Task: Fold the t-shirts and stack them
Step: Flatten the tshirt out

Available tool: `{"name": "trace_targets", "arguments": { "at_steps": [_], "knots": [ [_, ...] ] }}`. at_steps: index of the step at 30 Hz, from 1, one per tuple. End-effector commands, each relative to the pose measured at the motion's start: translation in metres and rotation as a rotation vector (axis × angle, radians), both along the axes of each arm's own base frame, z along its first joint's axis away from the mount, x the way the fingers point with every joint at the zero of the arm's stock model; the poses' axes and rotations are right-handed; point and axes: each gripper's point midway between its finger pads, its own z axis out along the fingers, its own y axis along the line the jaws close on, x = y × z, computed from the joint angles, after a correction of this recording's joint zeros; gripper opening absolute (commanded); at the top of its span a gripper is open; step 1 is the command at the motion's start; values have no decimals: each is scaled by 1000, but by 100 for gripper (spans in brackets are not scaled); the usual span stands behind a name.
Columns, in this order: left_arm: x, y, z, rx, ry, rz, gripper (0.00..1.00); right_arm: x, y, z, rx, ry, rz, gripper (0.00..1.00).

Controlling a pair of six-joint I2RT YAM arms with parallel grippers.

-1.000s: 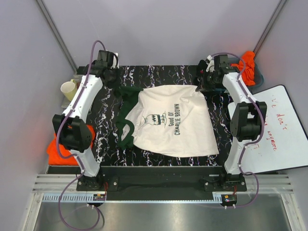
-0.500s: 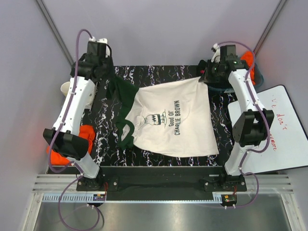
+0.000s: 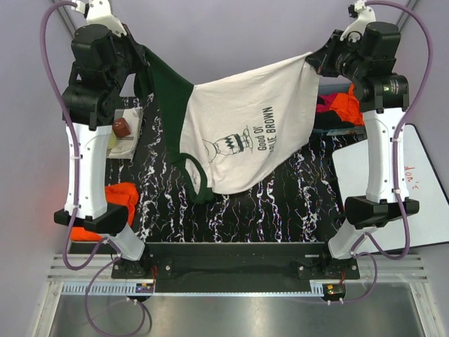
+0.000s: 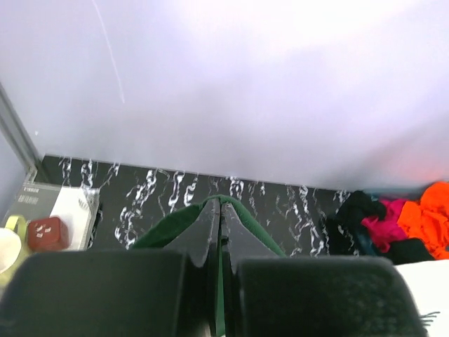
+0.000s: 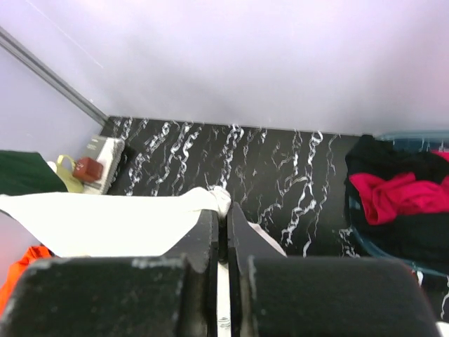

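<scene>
The cream t-shirt (image 3: pixel 245 133) with dark green sleeves and a printed cartoon hangs stretched in the air between both raised arms. My left gripper (image 3: pixel 140 55) is shut on the green sleeve (image 4: pixel 168 223), which folds over its fingertips (image 4: pixel 210 225). My right gripper (image 3: pixel 314 63) is shut on the cream corner (image 5: pixel 105 221) of the shirt. Its lower edge dangles just above the black marbled table (image 3: pixel 295 196). Another orange t-shirt (image 3: pixel 121 199) lies at the left edge. Orange (image 3: pixel 347 102), magenta (image 5: pixel 393 196) and black (image 5: pixel 393 165) shirts are piled at the far right.
A white board with red writing (image 3: pixel 417 193) lies at the right of the table. A small box with a dark red block (image 3: pixel 123 128) and a yellow cup (image 5: pixel 66 172) sit at the far left. Pale walls close in behind and on both sides.
Both arms have risen high and spread apart, lifting the cream shirt off the table, where it lay flat, until it hangs between them. The grips stayed shut.
</scene>
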Motion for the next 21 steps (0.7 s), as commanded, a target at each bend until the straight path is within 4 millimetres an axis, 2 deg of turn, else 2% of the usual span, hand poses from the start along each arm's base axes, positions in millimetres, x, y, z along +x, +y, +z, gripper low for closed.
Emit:
{"name": "trace_targets", "arguments": {
  "at_steps": [1,6,9,14,21],
  "knots": [
    [-35,2,76,-38,-247,-29,0,-21,3,57,31,-146,8,0],
    [-75,-9,122,-70,-408,-109,0,-63,-2,110,48,-287,3,0],
    [-96,-4,144,-92,-478,-111,0,-88,-10,134,54,-360,-29,0],
    [-125,0,166,-112,-552,-128,0,-115,-15,156,64,-426,-42,0],
    [-164,-3,186,-117,-635,-187,0,-169,-21,187,82,-534,-44,0]
  ]
}}
